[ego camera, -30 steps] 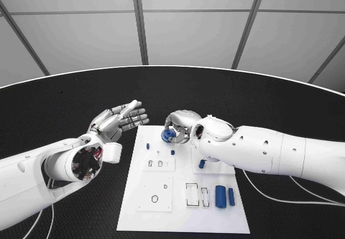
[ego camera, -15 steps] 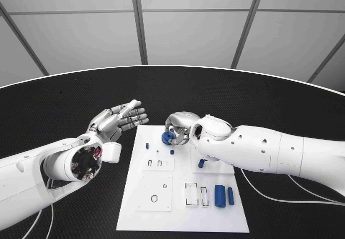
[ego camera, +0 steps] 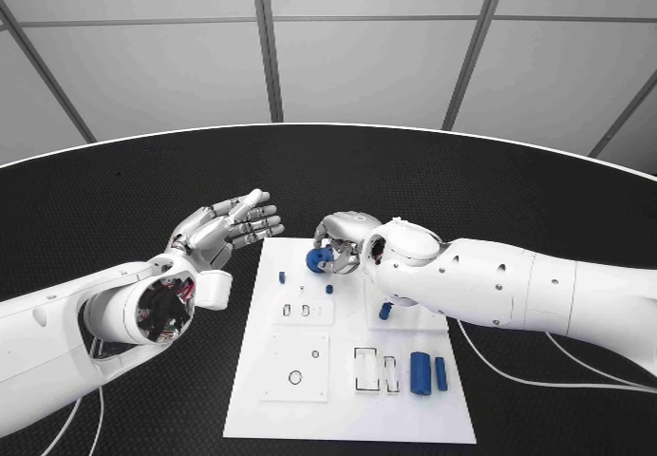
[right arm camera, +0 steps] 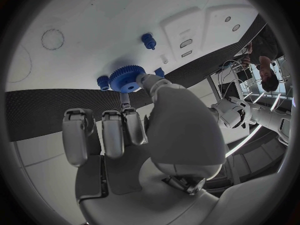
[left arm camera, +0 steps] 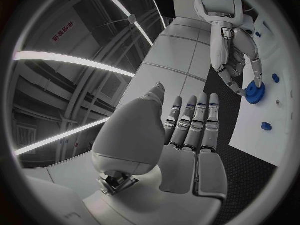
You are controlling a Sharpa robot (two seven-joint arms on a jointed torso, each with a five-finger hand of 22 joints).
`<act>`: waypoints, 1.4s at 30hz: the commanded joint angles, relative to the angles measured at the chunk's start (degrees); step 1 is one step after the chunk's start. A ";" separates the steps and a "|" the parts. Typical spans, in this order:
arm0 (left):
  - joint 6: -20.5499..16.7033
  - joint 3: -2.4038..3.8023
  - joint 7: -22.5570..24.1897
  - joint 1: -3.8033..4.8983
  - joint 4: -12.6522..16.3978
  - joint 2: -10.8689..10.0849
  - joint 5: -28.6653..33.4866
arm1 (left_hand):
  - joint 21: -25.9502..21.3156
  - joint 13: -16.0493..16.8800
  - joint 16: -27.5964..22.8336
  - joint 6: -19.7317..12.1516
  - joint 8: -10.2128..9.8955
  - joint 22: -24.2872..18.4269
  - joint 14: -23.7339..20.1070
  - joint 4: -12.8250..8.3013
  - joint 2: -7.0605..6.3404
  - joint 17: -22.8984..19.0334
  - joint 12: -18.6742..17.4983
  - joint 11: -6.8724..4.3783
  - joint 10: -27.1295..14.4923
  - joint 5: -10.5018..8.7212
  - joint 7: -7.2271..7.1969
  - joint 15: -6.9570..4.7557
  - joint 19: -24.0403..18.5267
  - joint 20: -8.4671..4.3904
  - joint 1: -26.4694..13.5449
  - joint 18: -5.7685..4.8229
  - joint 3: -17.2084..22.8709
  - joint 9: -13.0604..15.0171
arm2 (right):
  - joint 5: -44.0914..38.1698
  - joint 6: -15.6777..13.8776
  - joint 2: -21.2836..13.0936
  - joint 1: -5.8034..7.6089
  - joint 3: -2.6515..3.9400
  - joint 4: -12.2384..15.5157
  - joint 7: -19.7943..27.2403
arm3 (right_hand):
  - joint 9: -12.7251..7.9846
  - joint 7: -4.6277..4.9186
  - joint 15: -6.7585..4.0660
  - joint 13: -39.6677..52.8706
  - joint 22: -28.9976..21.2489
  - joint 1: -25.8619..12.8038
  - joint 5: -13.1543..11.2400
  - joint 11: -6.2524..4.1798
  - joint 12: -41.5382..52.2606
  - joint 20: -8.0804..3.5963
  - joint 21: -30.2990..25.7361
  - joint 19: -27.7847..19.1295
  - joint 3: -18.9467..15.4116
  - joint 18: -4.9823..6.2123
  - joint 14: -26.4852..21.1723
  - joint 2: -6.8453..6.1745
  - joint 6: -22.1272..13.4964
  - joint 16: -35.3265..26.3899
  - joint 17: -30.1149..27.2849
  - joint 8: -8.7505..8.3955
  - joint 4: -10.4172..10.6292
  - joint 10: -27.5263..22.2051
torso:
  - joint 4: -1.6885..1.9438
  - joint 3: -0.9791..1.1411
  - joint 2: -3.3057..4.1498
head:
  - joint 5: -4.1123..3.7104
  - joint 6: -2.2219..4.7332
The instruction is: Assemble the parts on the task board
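- compared with a second ago, the right hand has come a little lower over the far end of the task board, bringing the blue gear with it.
- the right wrist view shows the blue gear pinched between that hand's thumb and a fingertip, its other fingers curled loosely beside it.
- the gear sits just above the board's far edge, next to a small blue peg standing in the board; it cannot be told whether the gear touches the board yet.
- this looks like the step of seating the gear on its post, so the task seems early: other parts wait untouched.
- the left hand has not moved; it hovers above the table to the board's left, fingers spread and straight, holding nothing.
- two blue cylinders lie side by side near the board's near right corner, beside outlined slots.
- another small blue peg stands near the board's left edge.
- the board is a white plate lying on a round black table with a pale rim.
- beyond the table rise grey wall panels split by dark seams.
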 commanded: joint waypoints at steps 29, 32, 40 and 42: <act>-0.03 0.00 -0.19 0.02 0.00 -0.25 0.00 | -0.12 -0.02 -0.30 -0.62 -0.44 -0.13 0.12 0.29 -0.18 -0.08 -0.48 0.14 0.11 0.04 5.26 -0.11 0.54 -0.05 0.13 0.98 0.20 -0.16 | 0.29 -2.34 -1.76 -0.03 -0.15 1.30 1.01 | -0.88 0.08 0.54 9.59 14.57 -1.09 -1.62 0.61 0.03 0.66 0.24 5.66 -1.23 -0.70 5.66 -0.98 -0.62 0.36 13.24 -1.28 -0.72 0.89 | -0.05 0.10 -0.03 | -0.44 0.31; 0.03 0.00 -0.22 0.02 -0.13 -0.29 0.00 | -0.12 -0.02 -0.30 -0.62 -0.44 -0.13 0.12 0.29 -0.18 -0.08 -0.48 0.14 0.11 0.04 5.26 -0.11 0.54 -0.05 0.13 0.98 0.20 -0.16 | 1.93 -6.23 -3.21 -0.03 -0.15 2.83 4.19 | -0.92 0.05 0.54 9.69 14.52 -1.32 -1.71 0.59 0.15 0.67 0.20 5.63 -1.42 -0.68 5.62 -1.00 -0.43 0.30 13.07 -1.27 -0.66 1.00 | -0.16 0.18 -0.07 | -0.38 0.45; 0.26 -0.01 -0.29 0.01 -0.74 -0.19 0.00 | -0.13 -0.03 -0.33 -0.93 -0.56 -0.15 0.12 0.30 -0.21 -0.09 -0.57 0.17 0.04 0.04 5.28 -0.10 0.55 -0.05 0.14 0.98 0.21 -0.23 | 6.34 -11.25 -11.10 -0.02 -0.16 8.95 9.59 | -1.13 -0.19 0.36 9.70 14.47 -1.82 -2.66 0.48 0.18 0.61 0.15 5.60 -1.78 -0.66 5.60 -0.72 -0.54 0.28 13.01 -1.55 -0.45 1.02 | -0.56 0.42 -0.42 | -0.51 0.81; 0.38 -0.01 -0.33 0.01 -1.00 -0.10 0.00 | -0.13 -0.03 -0.33 -0.93 -0.56 -0.15 0.12 0.30 -0.21 -0.09 -0.57 0.17 0.04 0.04 5.28 -0.10 0.55 -0.05 0.14 0.98 0.21 -0.23 | 9.10 -11.74 -14.12 -0.02 -0.17 10.09 10.54 | -1.12 -0.35 0.20 9.77 14.55 -1.94 -2.73 0.36 0.27 0.51 0.22 5.64 -1.94 -0.69 5.59 -0.69 -0.10 0.26 12.98 -1.41 -0.42 1.11 | -0.96 0.58 -0.62 | -0.43 0.83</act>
